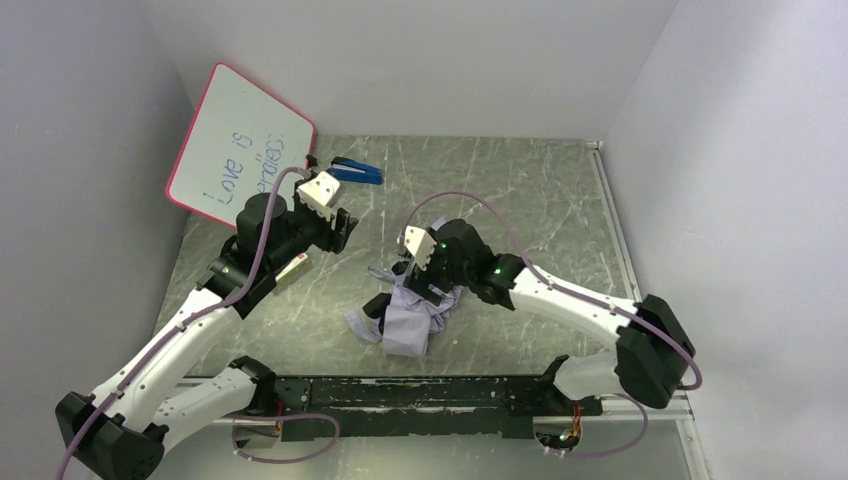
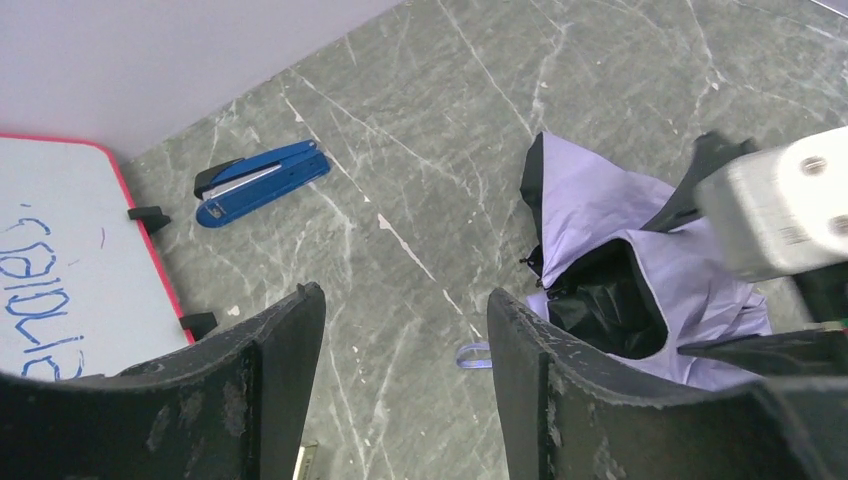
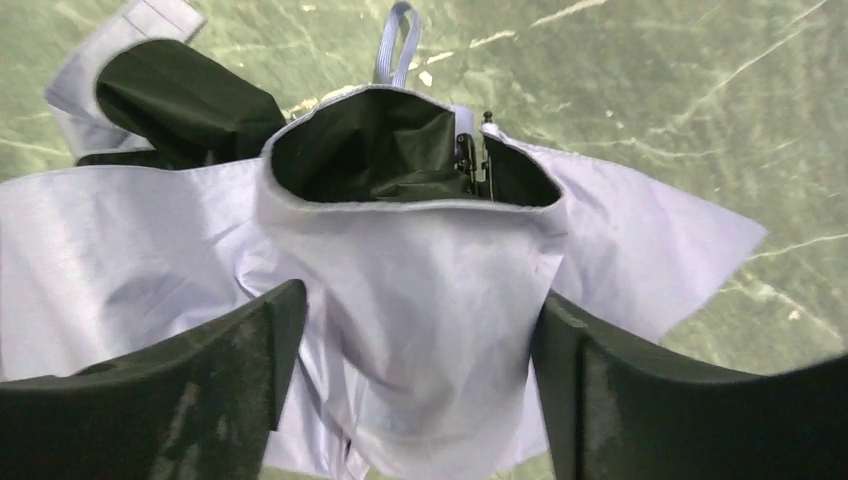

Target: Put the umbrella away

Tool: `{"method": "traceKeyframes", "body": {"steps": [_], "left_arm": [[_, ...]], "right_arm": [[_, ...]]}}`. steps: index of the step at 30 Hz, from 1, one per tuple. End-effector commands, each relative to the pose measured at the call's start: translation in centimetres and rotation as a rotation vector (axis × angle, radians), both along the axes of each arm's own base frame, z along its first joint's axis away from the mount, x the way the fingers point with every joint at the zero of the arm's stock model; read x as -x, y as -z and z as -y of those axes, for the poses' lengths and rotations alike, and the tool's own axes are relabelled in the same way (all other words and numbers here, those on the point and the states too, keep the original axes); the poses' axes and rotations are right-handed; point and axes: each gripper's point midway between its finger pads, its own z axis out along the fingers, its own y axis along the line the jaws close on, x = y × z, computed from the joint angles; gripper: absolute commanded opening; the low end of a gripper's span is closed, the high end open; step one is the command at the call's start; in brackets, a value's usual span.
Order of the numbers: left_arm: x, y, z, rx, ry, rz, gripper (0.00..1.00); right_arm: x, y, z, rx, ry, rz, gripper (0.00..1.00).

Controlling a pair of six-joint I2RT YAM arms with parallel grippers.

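Green marbled counter point(image 1: 540, 200), walled on three sides. A red-edged whiteboard point(image 1: 238, 140) with blue writing leans in the far left corner.

The umbrella point(image 1: 408, 322) lies near the middle of the counter towards the near edge, as a collapsed, crumpled heap that has not been rolled or strapped. The lilac side is mostly outward, and the black side shows where folds gape open.

The right gripper point(image 3: 418, 295) hangs directly over the heap with its fingers point(image 3: 235, 370) spread wide. Lilac cloth lies under and between them, but they do not look pinched on it (the close view is poor, so light contact cannot be ruled out). The left gripper point(image 2: 405, 300) is off to the left of the heap. Its fingers are apart with only bare counter between them, so it grips nothing.

A blue stapler point(image 2: 262, 180) sits well apart at the far left, close to the whiteboard. It is not part of the job.

Small parts: a lilac wrist loop point(image 3: 398, 38) pokes out on the far side of the heap, and thin metal ribs point(image 3: 472, 158) show at a fold mouth. The handle itself is not clearly visible.

Handling judgement: the umbrella is light. The fabric is soft and probably slick, so gripping cloth alone would lift a flap rather than the whole thing. The ribs are thin and bend easily. A better hold is on the stiff core where the ribs bunch, or at the handle end near the loop, with the second arm gathering the loose canopy.
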Motion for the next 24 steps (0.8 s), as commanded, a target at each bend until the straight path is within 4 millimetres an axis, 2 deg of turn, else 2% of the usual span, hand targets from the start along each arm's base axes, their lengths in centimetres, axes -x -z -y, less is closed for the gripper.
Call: {"method": "traceKeyframes", "body": {"steps": [1, 5, 7, 10, 14, 20, 24], "left_arm": [[-0.8, -0.8, -0.4, 0.024, -0.047, 0.024, 0.66], [-0.8, -0.7, -0.4, 0.021, -0.047, 0.017, 0.66], [-0.8, -0.8, -0.4, 0.025, -0.046, 0.021, 0.66], [-0.8, -0.9, -0.7, 0.030, -0.060, 0.022, 0.66], [-0.7, -1.1, -1.3, 0.039, -0.095, 0.017, 0.67], [-0.5, -1.3, -2.5, 0.028, -0.146, 0.030, 0.69], [-0.3, -0.9, -2.7, 0.021, -0.146, 0.024, 0.69]], "right_arm": [[0.8, -3.7, -0.1, -0.072, 0.006, 0.005, 0.85], [1.1, -6.4, 0.8, -0.138, 0.096, -0.009, 0.87], [1.6, -7.2, 0.9, -0.165, 0.140, -0.059, 0.99], [2.5, -7.3, 0.4, -0.175, 0.147, -0.145, 1.00], [2.9, -5.8, 0.0, -0.124, 0.165, -0.171, 1.00], [5.2, -4.9, -1.8, -0.110, -0.032, -0.070, 1.00], [4.8, -2.8, -2.6, -0.042, -0.062, -0.071, 1.00]]}}
